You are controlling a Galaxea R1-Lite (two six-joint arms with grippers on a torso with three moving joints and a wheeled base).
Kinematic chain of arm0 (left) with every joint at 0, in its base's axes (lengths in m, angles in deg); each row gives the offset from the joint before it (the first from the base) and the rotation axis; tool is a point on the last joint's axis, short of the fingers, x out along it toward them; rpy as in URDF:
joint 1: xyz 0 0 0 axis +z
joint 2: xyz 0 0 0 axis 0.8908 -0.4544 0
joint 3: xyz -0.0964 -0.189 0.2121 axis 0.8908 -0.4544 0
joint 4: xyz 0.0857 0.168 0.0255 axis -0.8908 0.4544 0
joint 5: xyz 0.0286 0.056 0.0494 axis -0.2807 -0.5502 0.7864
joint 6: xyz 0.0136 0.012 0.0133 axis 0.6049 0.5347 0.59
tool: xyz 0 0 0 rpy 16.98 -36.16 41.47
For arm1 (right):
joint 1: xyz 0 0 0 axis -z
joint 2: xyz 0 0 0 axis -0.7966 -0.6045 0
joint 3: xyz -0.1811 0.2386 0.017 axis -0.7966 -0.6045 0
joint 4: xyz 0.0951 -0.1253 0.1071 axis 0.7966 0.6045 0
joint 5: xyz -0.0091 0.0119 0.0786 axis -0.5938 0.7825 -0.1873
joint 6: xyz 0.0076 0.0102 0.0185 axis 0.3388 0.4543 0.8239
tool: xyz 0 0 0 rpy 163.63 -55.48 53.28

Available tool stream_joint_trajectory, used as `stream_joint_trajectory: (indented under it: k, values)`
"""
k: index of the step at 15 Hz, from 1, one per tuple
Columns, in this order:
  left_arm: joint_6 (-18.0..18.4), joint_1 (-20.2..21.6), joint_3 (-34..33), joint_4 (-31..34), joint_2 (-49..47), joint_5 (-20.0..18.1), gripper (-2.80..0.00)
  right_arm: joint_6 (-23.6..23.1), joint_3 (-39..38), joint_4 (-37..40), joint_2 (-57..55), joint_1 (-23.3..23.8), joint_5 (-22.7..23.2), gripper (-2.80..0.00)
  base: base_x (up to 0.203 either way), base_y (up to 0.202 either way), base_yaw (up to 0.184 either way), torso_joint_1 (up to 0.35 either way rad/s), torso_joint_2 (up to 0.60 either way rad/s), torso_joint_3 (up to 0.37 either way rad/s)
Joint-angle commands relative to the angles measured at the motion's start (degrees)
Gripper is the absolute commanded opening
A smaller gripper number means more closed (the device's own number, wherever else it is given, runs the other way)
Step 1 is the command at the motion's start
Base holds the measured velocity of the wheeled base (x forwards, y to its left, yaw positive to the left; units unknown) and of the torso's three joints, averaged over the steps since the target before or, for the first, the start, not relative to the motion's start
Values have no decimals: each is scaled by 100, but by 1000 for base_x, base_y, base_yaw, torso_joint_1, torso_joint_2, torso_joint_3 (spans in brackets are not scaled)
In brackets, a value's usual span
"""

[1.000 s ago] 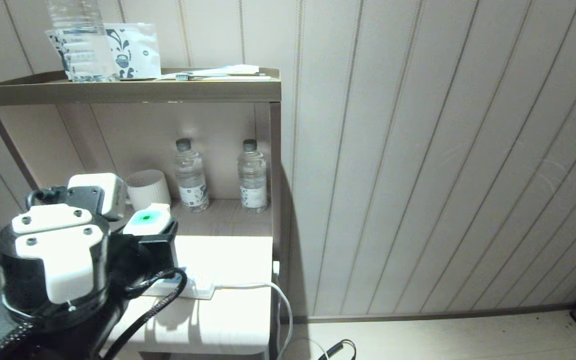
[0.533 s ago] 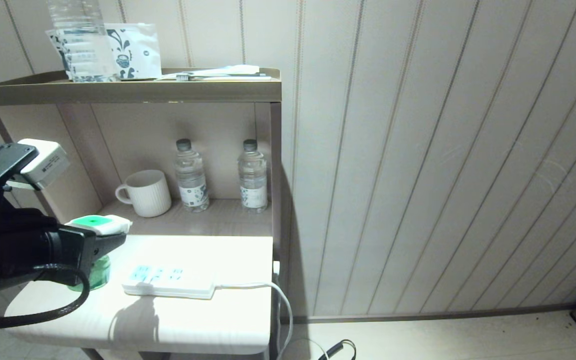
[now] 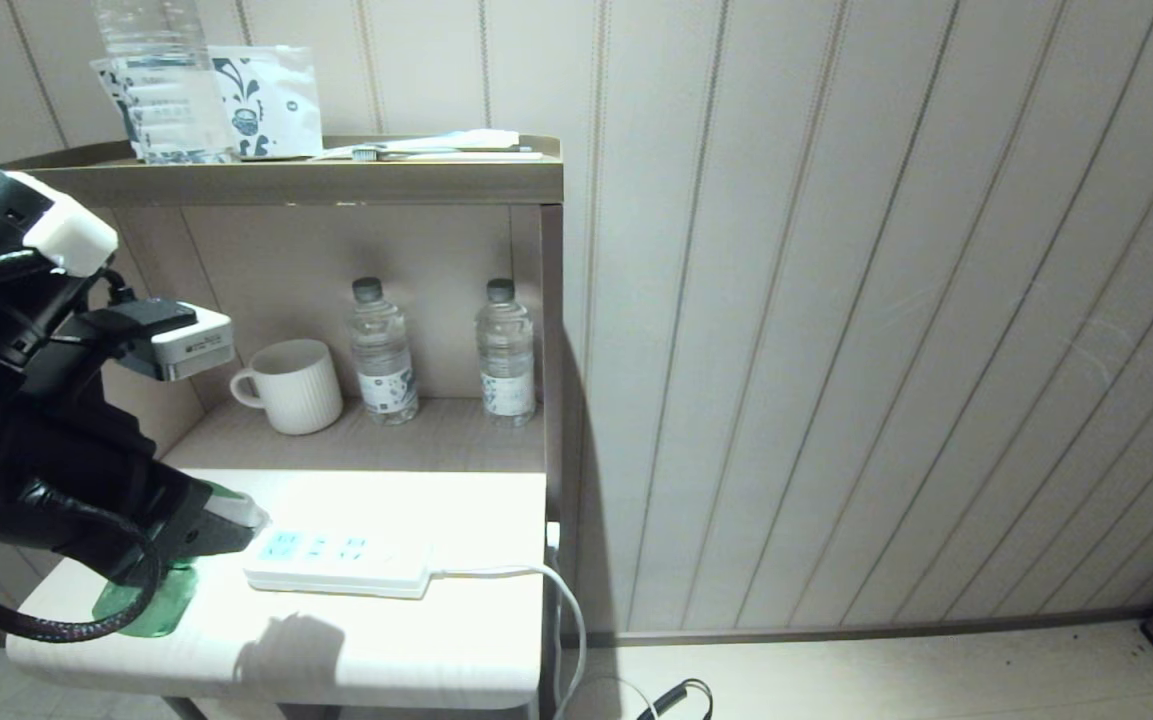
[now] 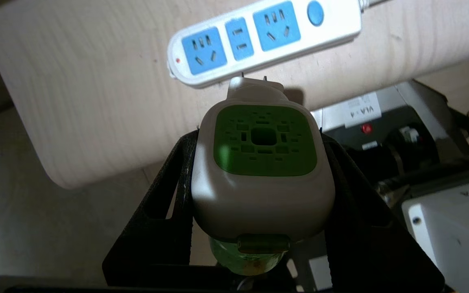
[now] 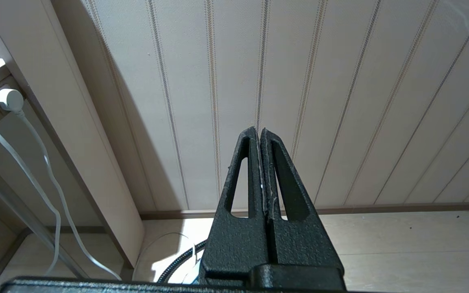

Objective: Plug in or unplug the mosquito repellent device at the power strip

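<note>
A pale wooden shelf (image 3: pixel 386 650) stands against a panelled wall. At its front left edge the left gripper (image 4: pixel 258 179) pinches the mosquito repellent device (image 4: pixel 263 171), prongs aimed at the power strip (image 3: pixel 341 562) just beyond, lying lengthwise along the shelf. The right gripper (image 5: pixel 261 136), pressed together, hangs parked aside.

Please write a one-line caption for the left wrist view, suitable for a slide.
Left gripper holds the mosquito repellent device, prongs pointing toward the white power strip on the table.
</note>
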Motion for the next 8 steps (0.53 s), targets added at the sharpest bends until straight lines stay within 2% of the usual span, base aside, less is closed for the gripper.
stream_joint_trajectory:
  k: [1, 6, 8]
  values:
    - [6, 126, 578, 920, -574, -272, -280, 1, 0, 0, -9, -1, -1, -280, 0, 0, 0, 0, 0, 0]
    - [0, 322, 1943, 2142, -1373, -797, -280, 1, 0, 0, -9, -1, -1, -280, 0, 0, 0, 0, 0, 0]
    - [-128, 325, 2579, 2555, -1777, -985, -280, 1, 0, 0, -9, -1, -1, -280, 0, 0, 0, 0, 0, 0]
